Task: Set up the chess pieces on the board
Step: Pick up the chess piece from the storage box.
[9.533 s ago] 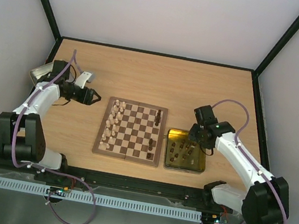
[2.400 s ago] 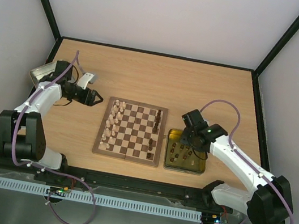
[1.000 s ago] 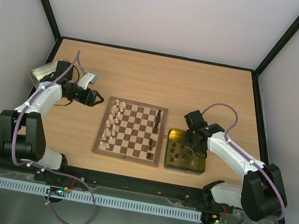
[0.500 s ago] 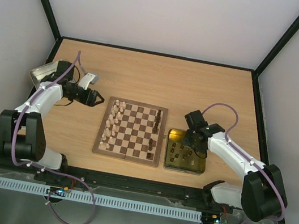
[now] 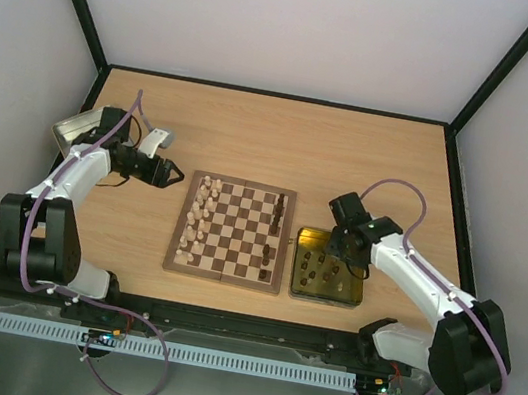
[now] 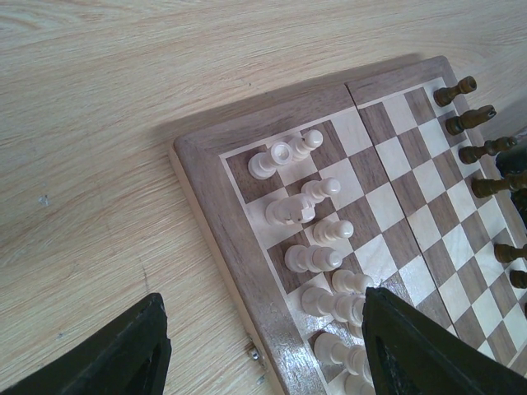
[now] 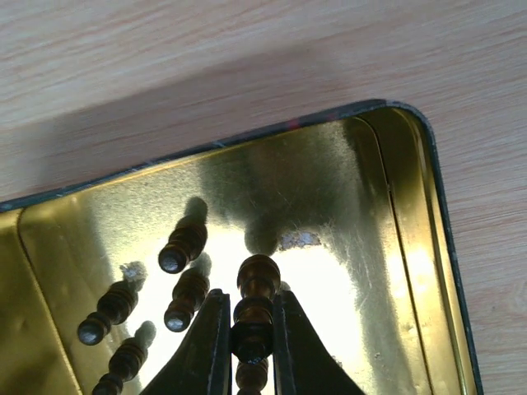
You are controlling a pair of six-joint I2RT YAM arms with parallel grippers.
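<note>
The board (image 5: 223, 275) lies mid-table with cream chess pieces (image 5: 200, 215) crowded along its left side and a few dark ones (image 5: 281, 205) on its right. In the right wrist view my right gripper (image 7: 251, 329) is shut on a dark brown piece (image 7: 258, 284) inside the yellow-gold tin (image 7: 412, 247), with other dark pieces (image 7: 183, 247) standing to its left. From above, that gripper (image 5: 340, 261) sits over the tin (image 5: 355, 292). My left gripper (image 5: 174, 177) hovers open left of the board. In its own view its jaws (image 6: 263, 346) straddle the board's border (image 6: 230, 222) by the cream pieces (image 6: 313, 259).
A silver tin (image 5: 71, 125) lies at the table's far left edge behind the left arm. Black frame bars run along the table's sides. Bare wood lies beyond the board toward the back wall.
My right gripper's jaws have closed on the dark piece in the tin, and that arm has shifted slightly. The left arm has not moved.
</note>
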